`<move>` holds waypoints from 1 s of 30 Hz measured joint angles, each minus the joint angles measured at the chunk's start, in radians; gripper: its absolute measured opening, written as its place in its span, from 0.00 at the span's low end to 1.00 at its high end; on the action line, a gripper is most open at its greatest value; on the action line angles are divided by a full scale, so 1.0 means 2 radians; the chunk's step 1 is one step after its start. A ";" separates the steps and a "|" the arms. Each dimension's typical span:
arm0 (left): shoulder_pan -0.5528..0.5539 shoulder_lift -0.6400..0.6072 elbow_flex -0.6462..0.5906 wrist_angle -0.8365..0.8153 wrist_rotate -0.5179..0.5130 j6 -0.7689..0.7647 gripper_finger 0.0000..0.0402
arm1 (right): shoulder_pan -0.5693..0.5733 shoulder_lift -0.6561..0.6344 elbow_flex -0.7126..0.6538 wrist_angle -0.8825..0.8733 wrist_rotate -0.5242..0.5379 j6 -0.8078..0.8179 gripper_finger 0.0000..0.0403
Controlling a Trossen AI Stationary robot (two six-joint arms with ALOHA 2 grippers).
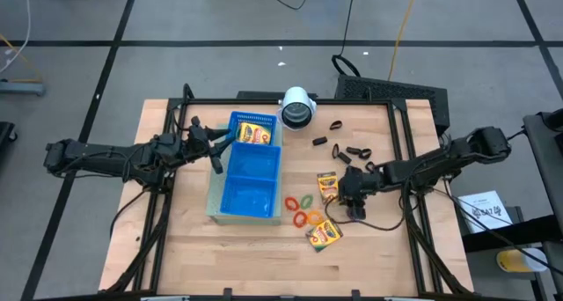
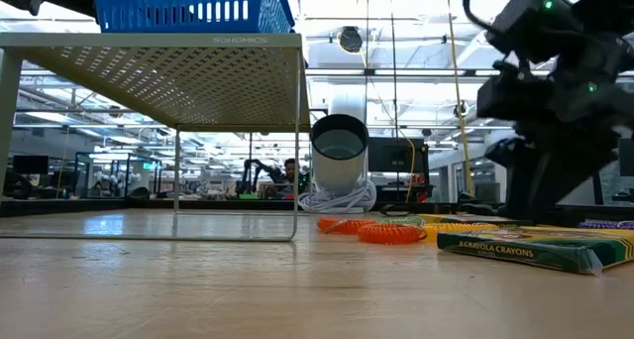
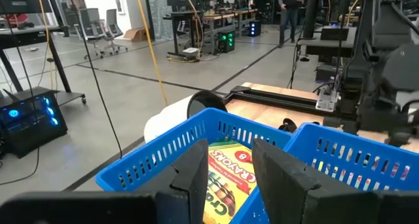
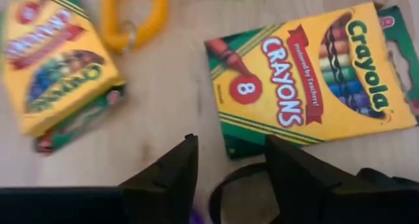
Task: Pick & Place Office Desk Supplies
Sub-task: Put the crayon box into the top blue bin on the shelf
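Note:
Two crayon boxes (image 1: 327,187) (image 1: 324,235) lie flat on the table right of the blue tray (image 1: 220,195). Coloured rings (image 1: 303,209) lie between the boxes and the tray. Several black clips (image 1: 337,150) are scattered behind them. A third crayon box (image 1: 253,135) lies in the tray's far compartment. My right gripper (image 1: 352,204) (image 4: 229,165) hangs open, tipped downward, over the wood between the two boxes (image 4: 59,60) (image 4: 314,73). A dark loop (image 4: 226,185) shows between its fingers. My left gripper (image 1: 218,150) (image 3: 229,178) is held level and open at the tray's left rim, facing the boxed compartment (image 3: 226,171). My right gripper stands with its fingers (image 4: 170,178) on either side of the dark loop (image 4: 219,191), coming from above at a slant. The fingers hide part of the loop. Whether they touch it, I cannot tell.
A white cylinder (image 1: 297,107) with a dark centre lies at the table's far edge, behind the tray. In the low view the tray (image 2: 188,7) stands on a pale perforated riser (image 2: 178,71). Bare wood lies near the front edge. An orange ring (image 4: 134,18) lies beside one box.

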 joint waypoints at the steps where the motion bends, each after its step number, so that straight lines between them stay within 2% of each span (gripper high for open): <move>1: 0.000 0.000 0.000 0.002 0.000 -0.001 0.32 | 0.000 0.009 0.001 0.002 0.006 0.000 0.38; 9: 0.000 0.000 0.000 0.012 0.001 -0.035 0.32 | -0.001 0.061 0.002 0.010 0.030 -0.024 0.32; 16: 0.000 0.000 0.000 0.012 0.001 -0.043 0.32 | -0.001 0.036 0.000 0.000 0.141 -0.040 0.32; 24: 0.000 0.000 0.000 0.012 0.002 -0.043 0.32 | -0.005 0.008 -0.002 -0.050 0.294 -0.006 0.36; 27: 0.000 0.000 0.000 0.012 0.002 -0.043 0.32 | -0.012 0.004 -0.002 -0.015 0.310 0.011 0.36; 30: 0.000 0.000 0.000 0.012 0.001 -0.043 0.32 | -0.026 0.004 -0.001 0.047 0.282 0.020 0.36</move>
